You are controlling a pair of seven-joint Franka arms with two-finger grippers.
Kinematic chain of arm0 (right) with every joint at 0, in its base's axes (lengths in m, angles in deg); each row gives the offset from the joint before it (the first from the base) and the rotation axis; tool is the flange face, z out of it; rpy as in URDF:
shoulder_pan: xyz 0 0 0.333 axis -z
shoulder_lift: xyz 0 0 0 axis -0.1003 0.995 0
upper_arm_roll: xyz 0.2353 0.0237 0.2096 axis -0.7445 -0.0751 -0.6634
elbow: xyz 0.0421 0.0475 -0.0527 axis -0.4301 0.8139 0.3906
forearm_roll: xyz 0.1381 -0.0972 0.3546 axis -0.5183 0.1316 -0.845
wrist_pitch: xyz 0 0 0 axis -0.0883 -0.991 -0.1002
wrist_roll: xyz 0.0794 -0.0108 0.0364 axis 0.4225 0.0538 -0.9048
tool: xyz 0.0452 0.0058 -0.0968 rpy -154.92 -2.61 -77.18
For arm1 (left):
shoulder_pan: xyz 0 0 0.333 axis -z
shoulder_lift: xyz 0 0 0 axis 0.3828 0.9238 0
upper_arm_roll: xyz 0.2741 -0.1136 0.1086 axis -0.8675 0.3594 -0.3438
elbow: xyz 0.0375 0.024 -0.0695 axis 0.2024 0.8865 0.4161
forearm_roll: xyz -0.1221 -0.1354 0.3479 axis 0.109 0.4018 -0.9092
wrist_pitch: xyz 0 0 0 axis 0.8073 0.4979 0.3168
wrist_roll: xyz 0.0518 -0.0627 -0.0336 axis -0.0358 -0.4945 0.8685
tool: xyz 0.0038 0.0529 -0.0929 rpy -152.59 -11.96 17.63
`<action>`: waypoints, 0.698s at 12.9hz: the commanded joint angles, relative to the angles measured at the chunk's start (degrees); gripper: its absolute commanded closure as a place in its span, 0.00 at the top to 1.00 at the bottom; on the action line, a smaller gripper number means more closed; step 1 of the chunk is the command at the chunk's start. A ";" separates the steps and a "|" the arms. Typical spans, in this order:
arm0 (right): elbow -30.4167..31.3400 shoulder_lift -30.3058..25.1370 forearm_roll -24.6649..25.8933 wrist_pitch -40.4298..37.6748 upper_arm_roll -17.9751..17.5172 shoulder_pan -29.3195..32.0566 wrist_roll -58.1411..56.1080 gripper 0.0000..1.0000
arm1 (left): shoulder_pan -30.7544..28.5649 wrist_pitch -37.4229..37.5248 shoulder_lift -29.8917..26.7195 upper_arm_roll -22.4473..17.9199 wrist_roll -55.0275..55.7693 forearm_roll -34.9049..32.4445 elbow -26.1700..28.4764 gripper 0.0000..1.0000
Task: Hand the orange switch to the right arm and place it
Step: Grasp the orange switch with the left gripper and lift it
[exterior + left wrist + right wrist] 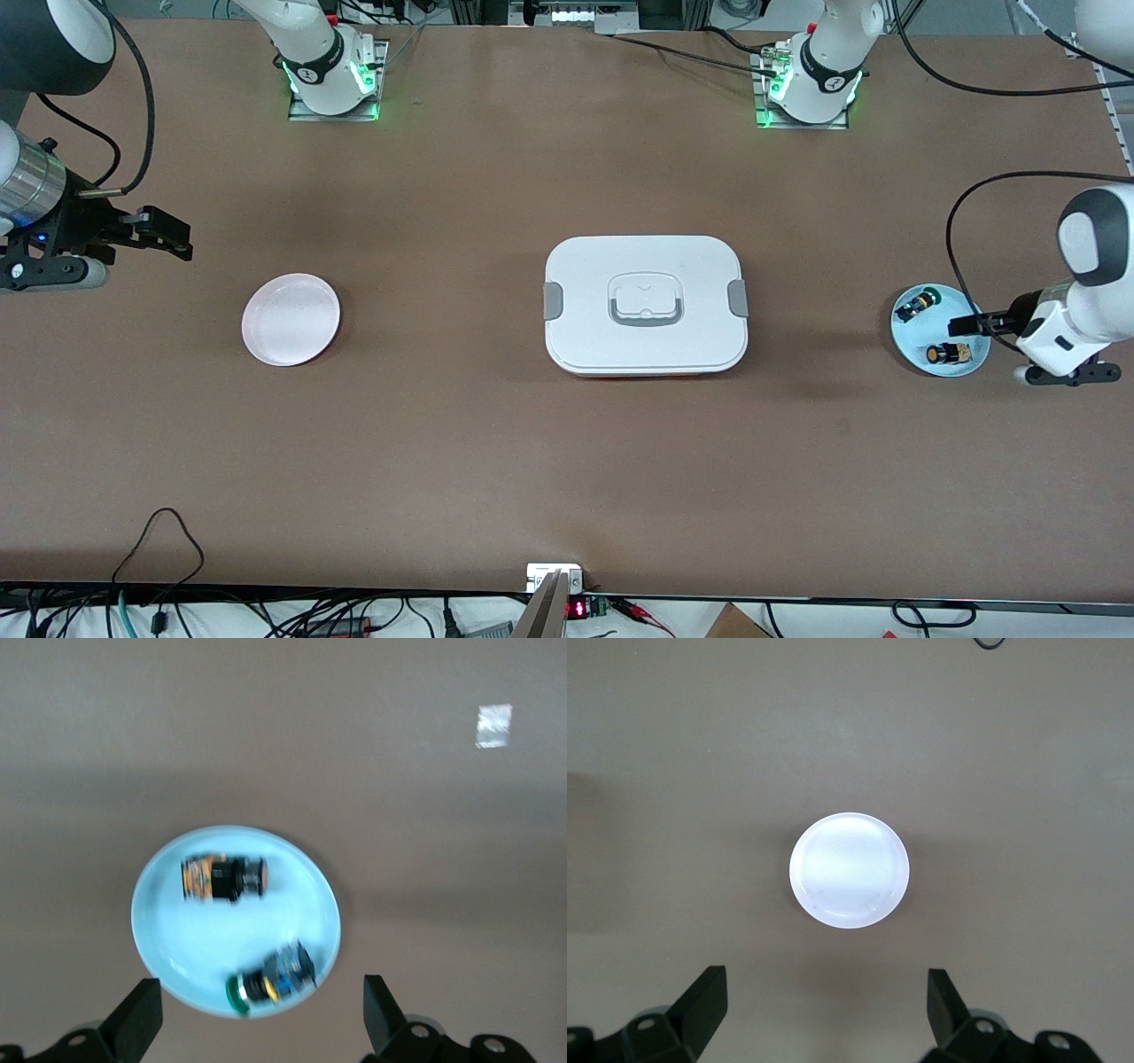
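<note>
Lower right of the front view: the left gripper [961, 330] hangs open over the blue plate [908, 338], lined up for the orange switch [944, 354] — not the green-capped one [916, 305]. At the view's left edge the right gripper [164, 232] waits, fingers spread, near the empty pink plate [291, 319] — the likely drop spot.

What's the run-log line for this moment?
orange switch: on blue plate | left gripper: open, above plate | right gripper: open, waiting

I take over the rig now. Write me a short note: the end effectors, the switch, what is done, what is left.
Left end effector: open, empty, at the blue plate.
Right end effector: open, empty, waiting by the white plate at its own end.
Orange switch: on the blue plate, nearer the front camera than the green switch.
White plate: nothing on it. White box: mid-table, lid on.
Done: nothing.
Left: grasp, hand over to the right arm, place.
</note>
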 commanded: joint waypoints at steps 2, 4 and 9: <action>-0.50 0.17 0.24 -0.35 -0.17 0.09 -0.55 1.00 | -2.97 -7.49 4.57 0.22 -4.71 -1.11 1.71 1.00; -0.50 0.17 0.24 -0.35 -0.17 0.09 -0.55 1.00 | -3.42 -10.84 7.13 0.30 -4.90 -0.67 1.71 1.00; -0.50 0.17 0.24 -0.44 -0.18 0.01 -0.55 1.00 | -4.55 -14.10 10.30 0.39 -5.78 -0.40 1.63 1.00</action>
